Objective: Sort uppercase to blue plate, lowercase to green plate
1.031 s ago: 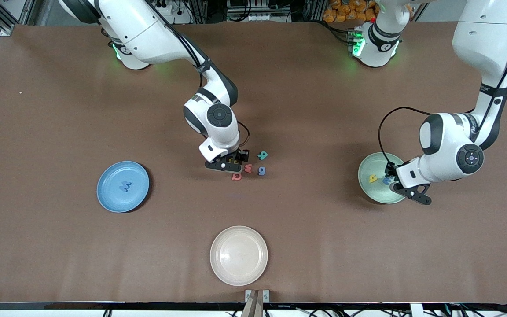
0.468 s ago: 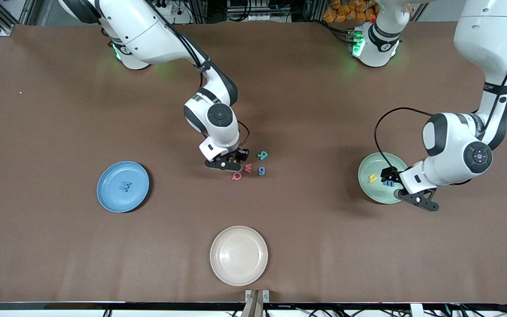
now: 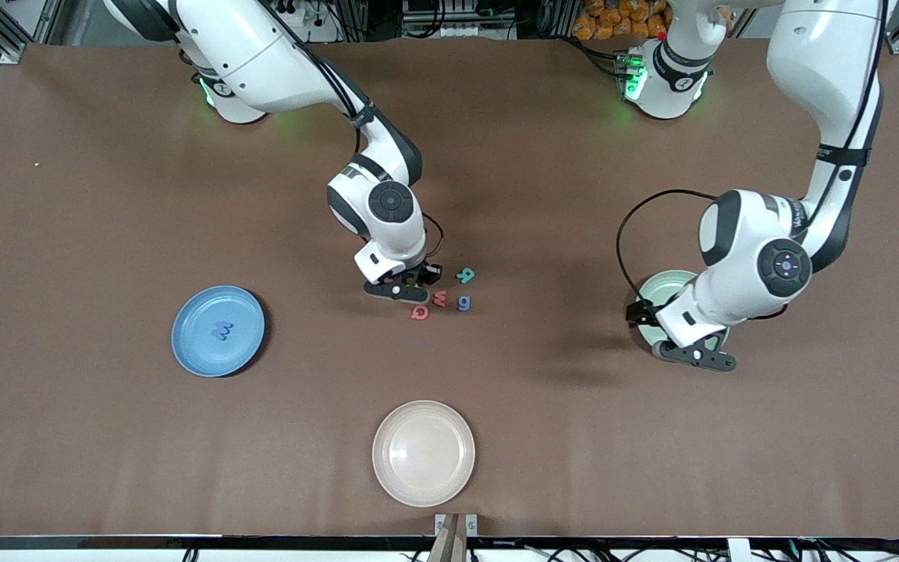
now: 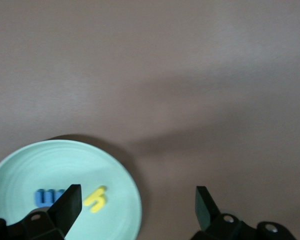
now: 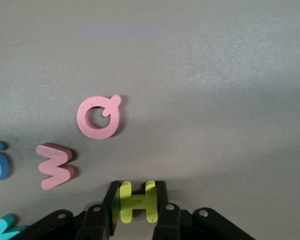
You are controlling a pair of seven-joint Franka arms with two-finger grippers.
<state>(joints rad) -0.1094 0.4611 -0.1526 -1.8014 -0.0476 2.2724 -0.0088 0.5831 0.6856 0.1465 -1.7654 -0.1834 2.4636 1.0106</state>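
My right gripper (image 5: 137, 202) is down among the loose letters in the middle of the table, shut on the yellow H (image 5: 137, 201), which lies flat on the table. Beside it lie the red Q (image 5: 99, 116), the red w (image 5: 56, 166), the blue g (image 3: 463, 302) and the teal R (image 3: 465, 275). My left gripper (image 4: 137, 205) hangs open and holds nothing, over the edge of the green plate (image 4: 20, 165). On that plate rest the yellow h (image 4: 96, 198) and the blue m (image 4: 47, 196). The blue plate (image 3: 184, 343) carries the blue W (image 3: 222, 331).
A cream plate (image 3: 423, 453) sits near the table's front edge, nearer to the camera than the letter cluster. In the front view the left arm's wrist covers most of the green plate (image 3: 664, 282). Brown tabletop (image 3: 574, 437) runs between the three plates.
The left gripper opened, left the blue m on the green plate and swung toward the table's middle. The right gripper's jaws closed in on the yellow H.
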